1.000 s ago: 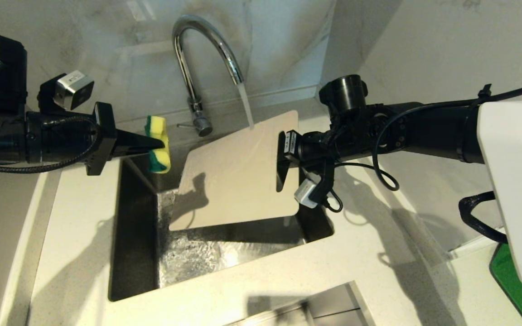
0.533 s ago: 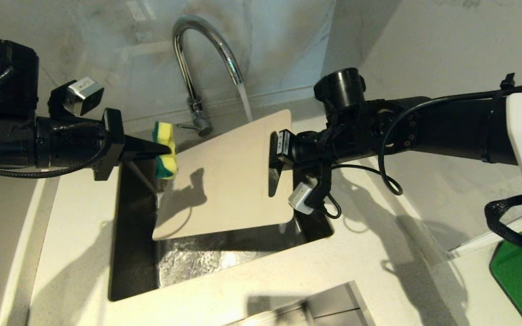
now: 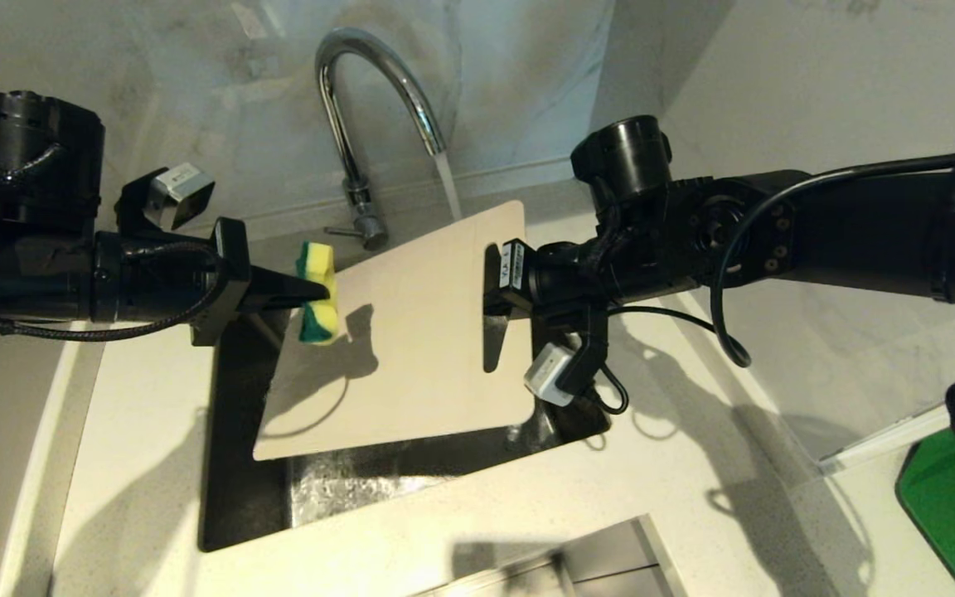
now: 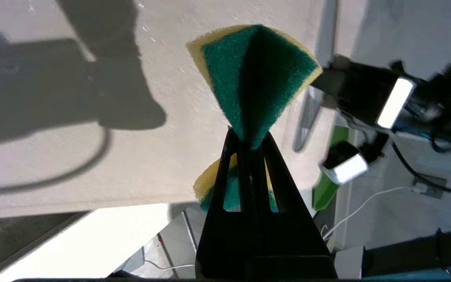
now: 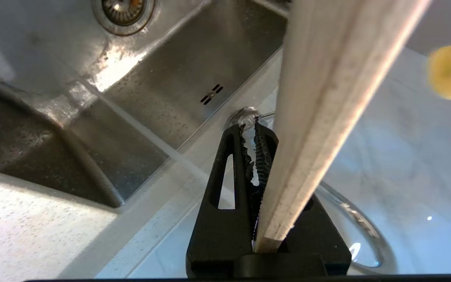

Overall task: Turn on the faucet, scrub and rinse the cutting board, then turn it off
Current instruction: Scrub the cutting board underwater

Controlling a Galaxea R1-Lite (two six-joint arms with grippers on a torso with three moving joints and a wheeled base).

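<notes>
The cream cutting board point(image 3: 411, 348) hangs tilted over the sink, its slot end clamped in my right gripper point(image 3: 494, 311), which is shut on it. In the right wrist view the board's edge point(image 5: 327, 98) runs down between that gripper's point(image 5: 255, 129) fingers. The chrome faucet point(image 3: 361, 108) is running, and its stream point(image 3: 448, 186) falls behind the board's far edge. My left gripper point(image 3: 312, 290) is shut on a yellow and green sponge point(image 3: 317, 292) at the board's upper left edge. From the left wrist, the pinched sponge point(image 4: 255, 78) fans out past that gripper point(image 4: 249, 141) over the board's face point(image 4: 131, 137).
The steel sink point(image 3: 245, 464) is wet, with its drain point(image 5: 123, 9) below the board. Pale countertop point(image 3: 486, 514) surrounds it and a marble wall stands behind. A bright green flat object point(image 3: 950, 497) lies at the right edge.
The right arm has carried the board to the left, and the stream falls behind its far edge. The left gripper has brought the sponge rightward onto the board's upper left edge.
</notes>
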